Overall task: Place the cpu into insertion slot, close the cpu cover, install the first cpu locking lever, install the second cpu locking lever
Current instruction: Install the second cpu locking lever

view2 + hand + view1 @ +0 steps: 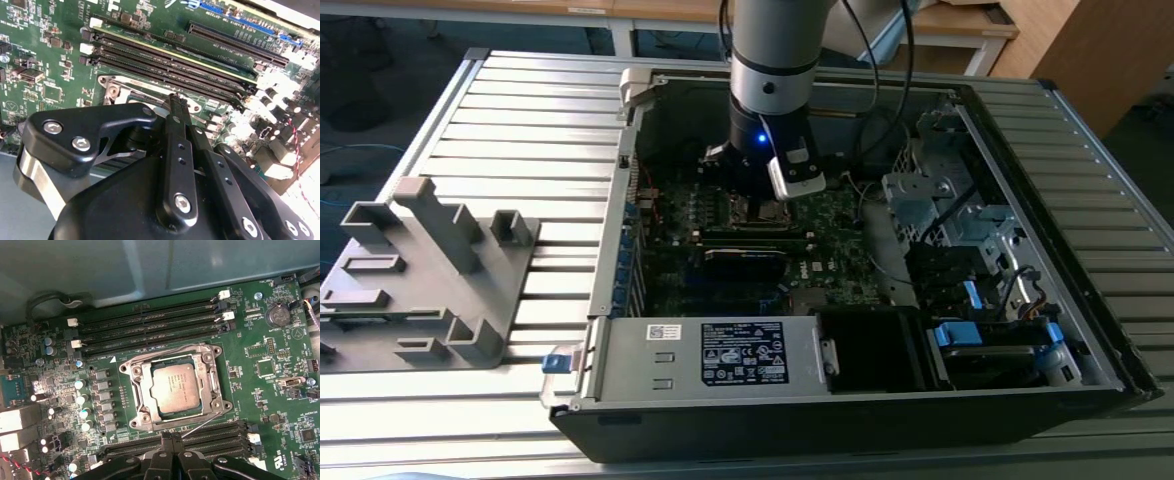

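Observation:
The cpu (pixel 172 386) lies flat in its socket, its dull metal top showing through the window of the cpu cover (pixel 136 378). The silvery cover is folded down around it. A thin wire locking lever (pixel 205 425) slants up off the socket's side nearest my gripper (pixel 172 436). The black fingers are shut together, with their tip right at that lever's free end. In the second wrist view the gripper (pixel 177 100) hangs just above a corner of the socket frame (pixel 114 90). In the exterior view the gripper (pixel 750 200) reaches down into the open computer case over the motherboard.
Memory slots (pixel 150 325) run along both sides of the socket, and a row of capacitors (pixel 82 400) stands beside it. The case walls (pixel 607 250), drive bays (pixel 947 230) and power supply (pixel 707 355) hem in the arm. A grey fixture (pixel 420 280) sits on the table at the exterior view's left.

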